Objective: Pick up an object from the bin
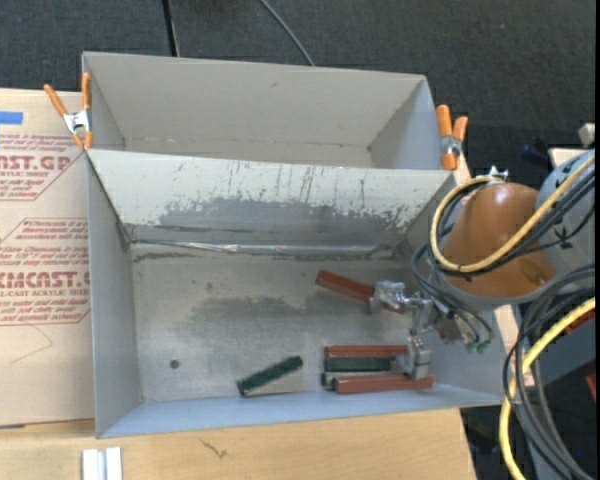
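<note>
My gripper (427,318) hangs low at the bin's right wall, beneath the arm's orange cover. Just left of it reaches one of its own red fingers (345,287), slanting across the floor with its metal joint (390,296) toward the gripper. Directly below the gripper, along the front wall, rests a dark green object between two more red fingers; their metal joints sit under the gripper. I cannot tell whether the gripper touches that object.
A dark green marker-like stick (270,375) lies tilted near the front wall, left of the gripper's fingers. The arm with its looped yellow and black cables crowds the bin's right side.
</note>
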You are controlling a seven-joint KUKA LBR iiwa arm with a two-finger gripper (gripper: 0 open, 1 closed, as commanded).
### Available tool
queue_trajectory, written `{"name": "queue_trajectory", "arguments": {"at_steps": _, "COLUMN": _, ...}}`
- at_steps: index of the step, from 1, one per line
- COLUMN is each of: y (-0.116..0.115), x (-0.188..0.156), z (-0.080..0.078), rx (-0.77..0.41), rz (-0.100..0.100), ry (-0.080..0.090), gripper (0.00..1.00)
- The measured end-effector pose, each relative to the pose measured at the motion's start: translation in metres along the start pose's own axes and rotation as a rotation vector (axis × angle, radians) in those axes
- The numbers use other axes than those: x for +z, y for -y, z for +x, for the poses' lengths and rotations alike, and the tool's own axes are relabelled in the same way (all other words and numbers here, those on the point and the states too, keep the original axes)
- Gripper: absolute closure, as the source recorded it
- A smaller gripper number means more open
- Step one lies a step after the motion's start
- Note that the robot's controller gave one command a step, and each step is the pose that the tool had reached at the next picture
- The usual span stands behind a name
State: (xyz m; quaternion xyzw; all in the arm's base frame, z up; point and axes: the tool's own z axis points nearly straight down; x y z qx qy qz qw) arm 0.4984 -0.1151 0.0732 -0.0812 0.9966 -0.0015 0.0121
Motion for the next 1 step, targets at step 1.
{"name": "queue_trajectory", "arguments": {"at_steps": 1, "y": -0.0009, "x": 0.0028, "z": 0.0055, "rx": -0.001, "rz": -0.005, "ry": -0.020, "gripper": 1.00}}
